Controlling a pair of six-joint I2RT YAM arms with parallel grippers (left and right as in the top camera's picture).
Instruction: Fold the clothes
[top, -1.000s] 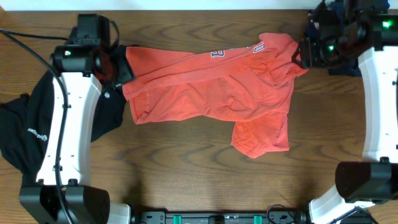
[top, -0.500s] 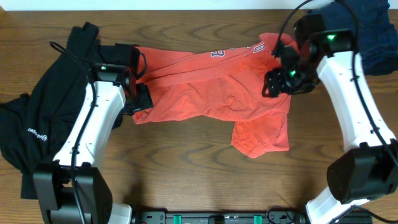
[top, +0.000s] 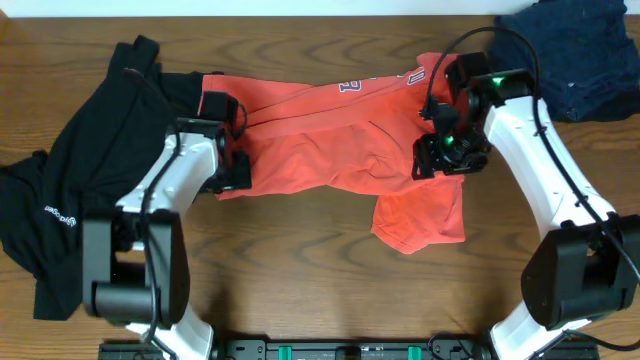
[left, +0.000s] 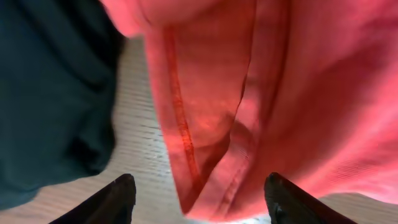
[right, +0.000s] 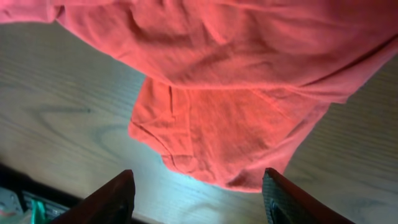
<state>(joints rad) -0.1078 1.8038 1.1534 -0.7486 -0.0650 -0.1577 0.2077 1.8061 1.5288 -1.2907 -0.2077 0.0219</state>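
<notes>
Black top (top: 70, 190) is bunched at the table's (top: 300, 260) left end, with its right edge just beside the shirt (top: 330, 150).

The left gripper (top: 234, 176) sits over the shirt's near-left corner. In the wrist view its fingers (left: 118, 199) are spread wide and grip nothing; the hemmed corner lies between them. Whether the tips touch cloth: can't tell.

The shirt lies mid-table, mostly flat and wrinkled, with its long axis left-right and the right end tilted slightly toward the far edge. The left end is a straight hemmed edge. The lettering (top: 350, 85) runs along the far side, partly folded under. A flap (top: 420, 215) sticks out toward the near edge at the right end. Can't tell where the collar is.

The right gripper (top: 440, 160) is above the shirt's right part, just on the far side of that flap. In the wrist view its fingers (right: 115, 199) are well apart and hold nothing, with the flap and bare wood below.

A dark blue garment (top: 575, 50) lies in the far-right corner, apart from the shirt.
</notes>
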